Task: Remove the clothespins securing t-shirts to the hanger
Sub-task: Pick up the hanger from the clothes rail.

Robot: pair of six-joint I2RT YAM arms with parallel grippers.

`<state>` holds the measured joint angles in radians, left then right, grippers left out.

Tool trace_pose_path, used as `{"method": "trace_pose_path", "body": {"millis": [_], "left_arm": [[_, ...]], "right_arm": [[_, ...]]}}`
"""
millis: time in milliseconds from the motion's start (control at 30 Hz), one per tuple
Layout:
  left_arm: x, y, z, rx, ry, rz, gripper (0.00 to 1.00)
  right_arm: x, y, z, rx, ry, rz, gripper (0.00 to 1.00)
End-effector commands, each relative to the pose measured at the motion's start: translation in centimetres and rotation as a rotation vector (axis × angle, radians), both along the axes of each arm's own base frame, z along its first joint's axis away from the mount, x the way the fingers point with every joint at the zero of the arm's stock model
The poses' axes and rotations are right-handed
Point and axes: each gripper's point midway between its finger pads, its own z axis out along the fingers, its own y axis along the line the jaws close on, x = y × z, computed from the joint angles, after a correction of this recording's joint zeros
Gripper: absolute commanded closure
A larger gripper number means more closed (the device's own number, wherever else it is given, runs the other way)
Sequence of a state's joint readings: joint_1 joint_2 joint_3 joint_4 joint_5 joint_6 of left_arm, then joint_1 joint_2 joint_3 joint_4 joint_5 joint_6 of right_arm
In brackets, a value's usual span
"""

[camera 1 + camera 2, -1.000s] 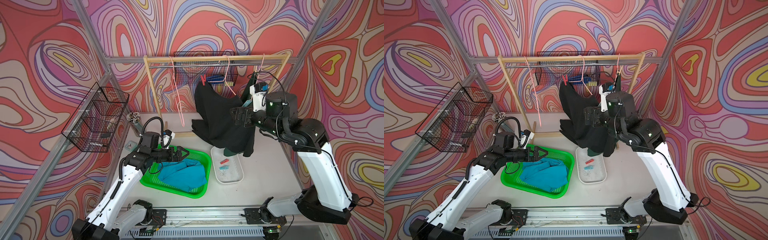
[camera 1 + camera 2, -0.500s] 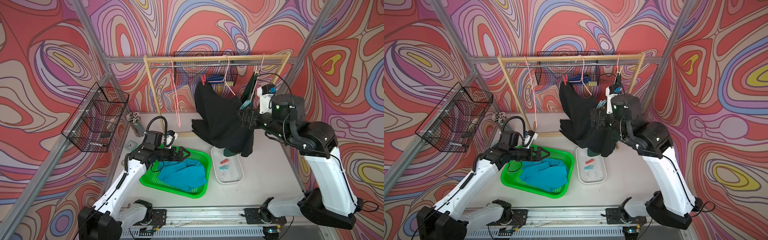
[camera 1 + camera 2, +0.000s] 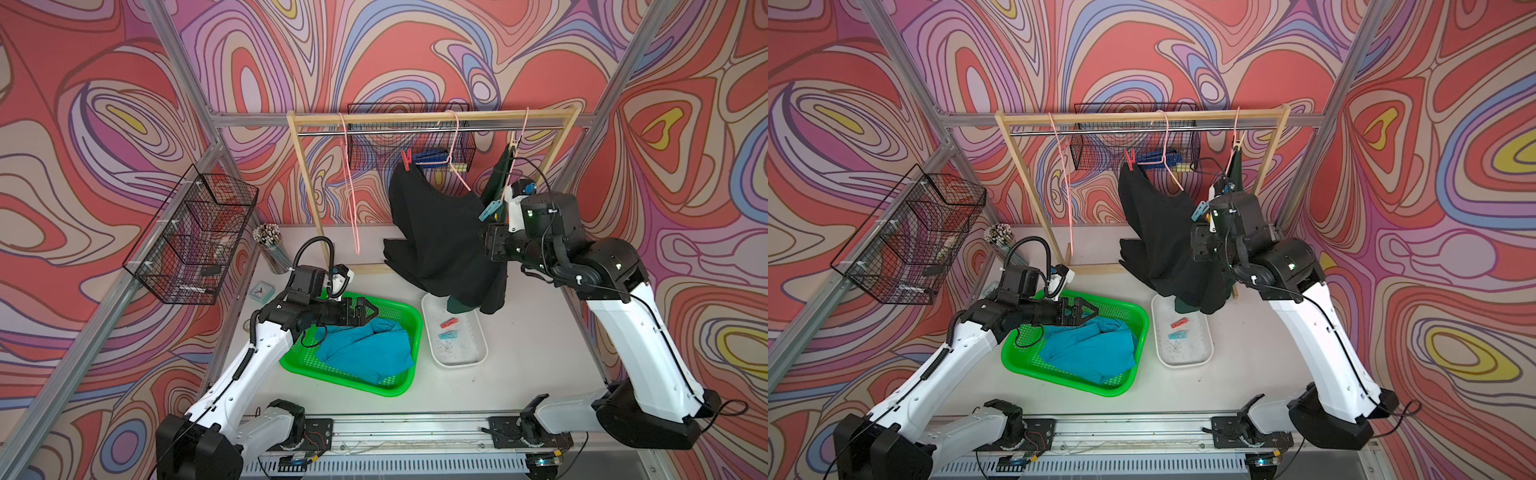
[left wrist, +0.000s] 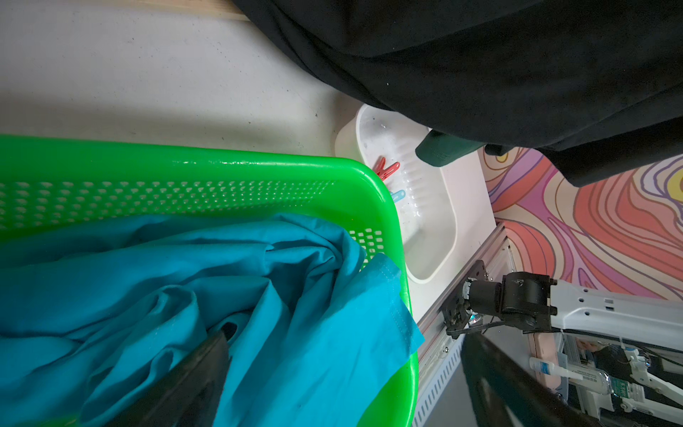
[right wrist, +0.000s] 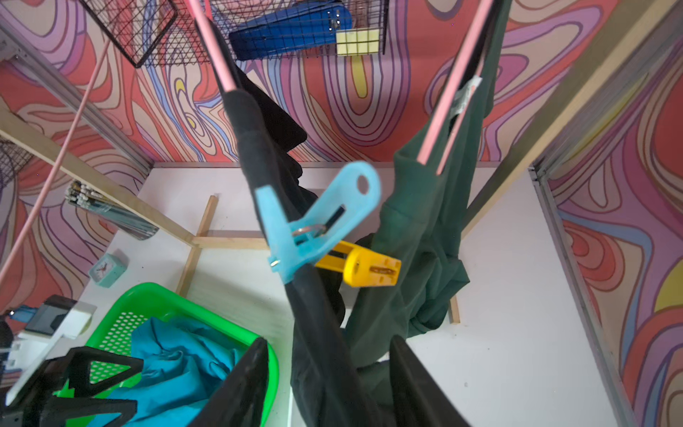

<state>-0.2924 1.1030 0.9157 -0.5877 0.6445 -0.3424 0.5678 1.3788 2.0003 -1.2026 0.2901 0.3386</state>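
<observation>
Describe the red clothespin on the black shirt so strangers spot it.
Find the wooden rack at the back and the black t-shirt on it. A red clothespin stands at the shirt's highest corner. Unlike the loose red clothespin in the white tray, it is clipped on, above the light blue clothespin.

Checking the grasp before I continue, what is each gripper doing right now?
Left gripper: open, empty, over green basket.
Right gripper: half open, closing, jaws astride black t-shirt, not clamped.

Bright even light, soft shadows
</observation>
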Motion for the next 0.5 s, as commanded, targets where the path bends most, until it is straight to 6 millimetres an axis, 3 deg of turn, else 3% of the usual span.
{"method": "trace_pose_path", "body": {"millis": [0,133,467], "left_arm": [[0.0,0.5,-0.2,0.023,-0.003,-0.002,0.00],[0.0,0.4,-0.3,0.019,0.000,-0.006,0.00],[-0.2,0.3,-0.4,0.015,0.012,-0.013,0.00]], "right_arm": [[0.5,1.2,-0.1,0.034,-0.004,0.043,0.59],[0.3,1.9,0.5,0.079,-0.024,0.073,0.68],[0.0,4.5,2.0,0.173,-0.024,0.188,0.78]]}}
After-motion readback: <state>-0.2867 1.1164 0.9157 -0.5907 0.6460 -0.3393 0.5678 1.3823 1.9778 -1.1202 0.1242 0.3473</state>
